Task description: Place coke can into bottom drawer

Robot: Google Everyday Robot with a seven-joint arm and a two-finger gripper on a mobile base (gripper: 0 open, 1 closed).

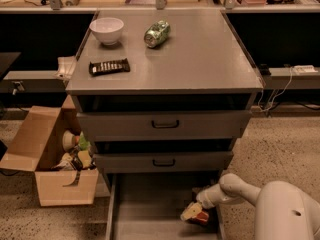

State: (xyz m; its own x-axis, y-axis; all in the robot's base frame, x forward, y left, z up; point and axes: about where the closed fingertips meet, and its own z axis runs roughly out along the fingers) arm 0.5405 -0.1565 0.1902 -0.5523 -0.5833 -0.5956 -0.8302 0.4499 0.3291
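Camera view shows my hand [192, 212] low in the open bottom drawer [150, 209], touching the coke can [202, 217], which is inside the drawer near its right wall. I can't tell if the hand is clamped on it or loose. Bowl [106, 30], green can [157, 33] and candy bar [109, 66] sit on the tabletop [200, 59].

The smooth plastic hand [192, 212] is in the matt metal bottom drawer [150, 211] at the glossy coke can [203, 217].
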